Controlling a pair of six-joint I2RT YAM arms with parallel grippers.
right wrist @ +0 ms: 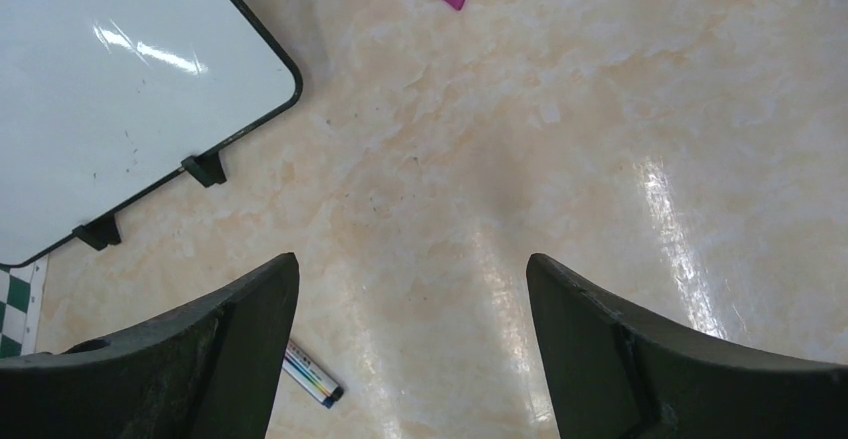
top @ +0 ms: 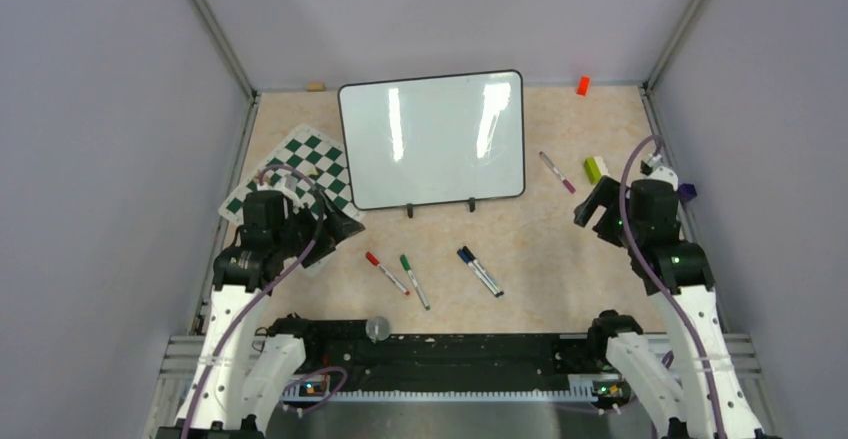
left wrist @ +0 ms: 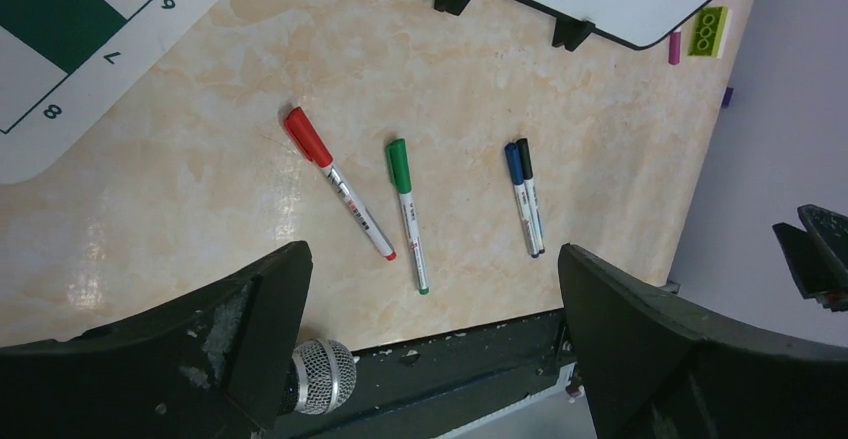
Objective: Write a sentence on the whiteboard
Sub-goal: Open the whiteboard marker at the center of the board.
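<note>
Overhead, board: the whiteboard is seen propped on its two feet at the middle rear of the table. It is blank, and no sentence is found on it.
Overhead, markers: a red marker, a green marker and a blue and black pair are laid in front of the board. A purple marker is laid to its right.
Overhead, arms: the left gripper is held by the chess mat, the right gripper near the purple marker.
Left wrist: the jaws are spread wide and empty above the red and green markers.
Right wrist: the jaws are spread wide and empty over bare table, with the board's corner seen ahead.
Progress: nothing is written. A marker is yet to be picked up and uncapped, so the whole sentence is judged to be left.
</note>
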